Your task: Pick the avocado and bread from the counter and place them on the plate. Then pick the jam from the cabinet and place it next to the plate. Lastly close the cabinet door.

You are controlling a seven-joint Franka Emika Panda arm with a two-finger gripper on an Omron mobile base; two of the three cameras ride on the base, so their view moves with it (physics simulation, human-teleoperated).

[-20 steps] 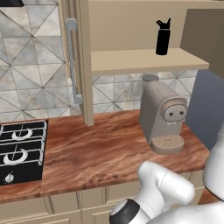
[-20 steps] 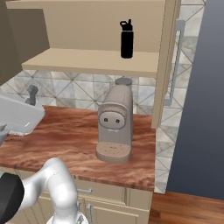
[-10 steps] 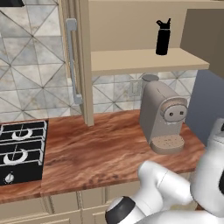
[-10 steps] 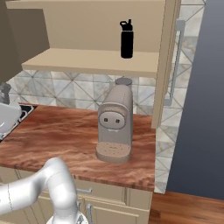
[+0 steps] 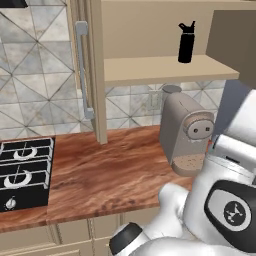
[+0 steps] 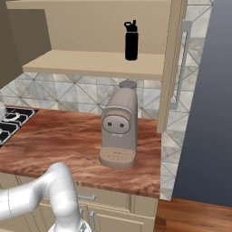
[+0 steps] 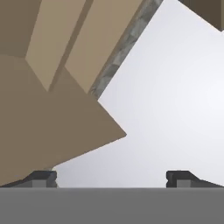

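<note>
Currently our hand (image 7: 112, 177) is spread wide, empty, aimed upward. Beside the coffee machine (image 5: 187, 135) the tabletop (image 5: 110, 175) lies bare, so swinging blind risks striking the shelf (image 5: 165, 70) above the machine.

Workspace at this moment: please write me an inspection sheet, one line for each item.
Surface: reddish-brown wood-grain counter, bare beside the stove.
Job's things: nothing seen of avocado, bread, plate or jam.
Clutter: beige coffee machine on the counter; black bottle upright on the open shelf.
Grippers: gripper open, nothing between the fingertips, in the hand view.
Cables: nothing seen.
Surroundings: black gas stove, tiled wall, cabinet door with long handle.
</note>
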